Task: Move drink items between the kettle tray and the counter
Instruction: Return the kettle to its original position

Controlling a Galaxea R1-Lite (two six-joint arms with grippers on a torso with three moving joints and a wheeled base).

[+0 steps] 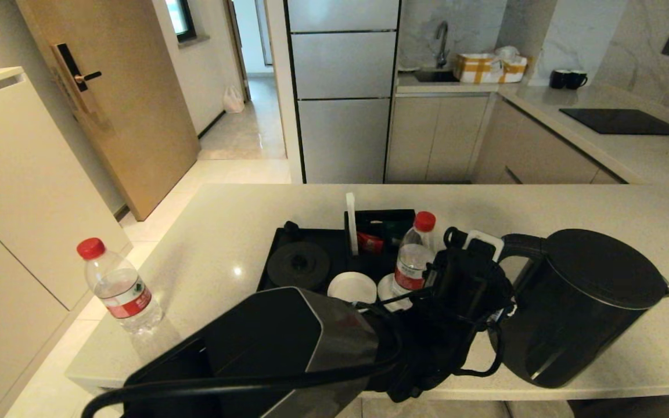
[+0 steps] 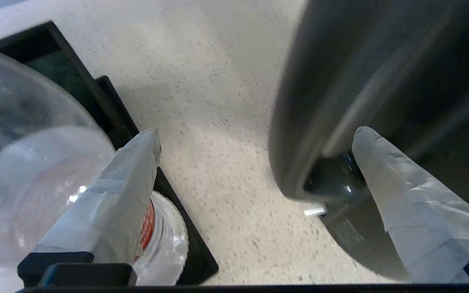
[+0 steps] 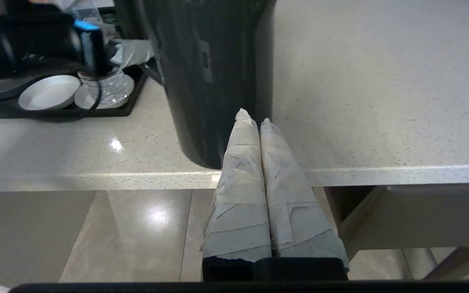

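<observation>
Left gripper (image 2: 255, 138) hangs well above the counter (image 1: 224, 255) w/ fingers spread wide, holding nothing; one taped fingertip (image 2: 141, 154) sits by a water bottle, the other by the kettle's handle. Right gripper (image 3: 255, 122) is parked above the counter's near edge, taped fingers pressed together, empty.

Kettle (image 1: 578, 307), matte black, lid on, stands upright on the counter near the front edge, handle pointing toward the tray; can't see inside it. Kettle tray (image 1: 279, 241) lies just left of it. In the tray: round black base (image 1: 299, 265), a white coaster (image 1: 352, 287), and beside it a second coaster w/ a red-capped bottle (image 1: 413, 255) standing on it. Behind those, a black sachet box (image 1: 378, 232) w/ red and green packets, and a white upright card.

Another bottle (image 1: 118, 287) stands alone at the counter's left end, well apart from the tray, mostly clear.

Counter is pale speckled stone, glossy. Beyond: fridge (image 1: 343, 87), sink w/ tap, two black mugs (image 1: 567, 78), cooktop (image 1: 625, 121), wooden door (image 1: 119, 98) on the left.

Left arm hides the tray's near right corner and part of the kettle handle.
</observation>
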